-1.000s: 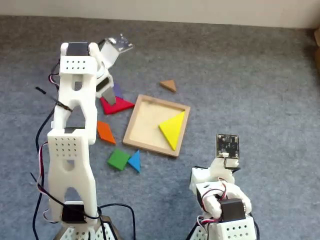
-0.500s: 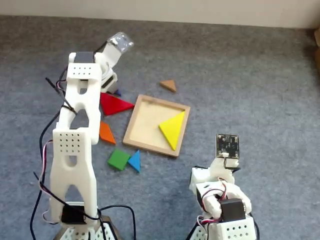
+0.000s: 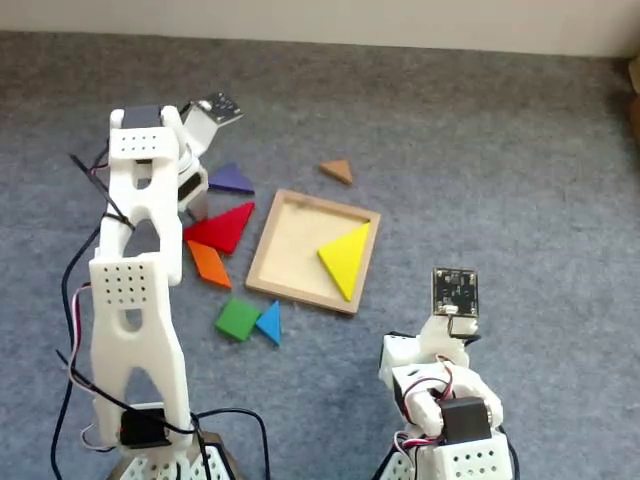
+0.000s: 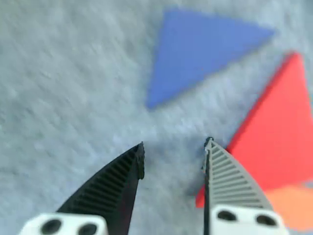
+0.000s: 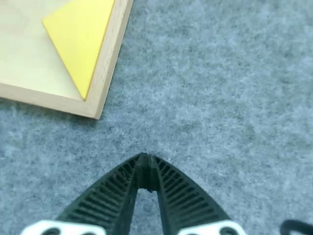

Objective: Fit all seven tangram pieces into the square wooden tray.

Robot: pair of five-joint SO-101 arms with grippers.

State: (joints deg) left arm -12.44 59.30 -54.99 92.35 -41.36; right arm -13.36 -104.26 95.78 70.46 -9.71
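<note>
The square wooden tray (image 3: 266, 255) lies mid-table with a yellow triangle (image 3: 347, 256) inside it. Left of the tray lie a red triangle (image 3: 220, 228), a purple triangle (image 3: 232, 180), an orange parallelogram (image 3: 210, 263), a green square (image 3: 237, 319) and a small blue triangle (image 3: 269, 321). A brown triangle (image 3: 337, 171) sits beyond the tray. My left gripper (image 4: 174, 145) is open over bare carpet, with the purple triangle (image 4: 200, 44) ahead and the red triangle (image 4: 279, 132) touching one finger. My right gripper (image 5: 145, 160) is shut and empty, near the tray's corner (image 5: 105, 63).
Grey carpet covers the table. The left arm's white links (image 3: 140, 260) stand over the area left of the loose pieces. The right arm's base (image 3: 445, 410) sits folded at the front right. Open carpet lies right of the tray.
The left arm swung to the left and its gripper came down beside the red triangle. The red triangle shifted and turned, and the purple triangle is now uncovered. The right arm stayed still.
</note>
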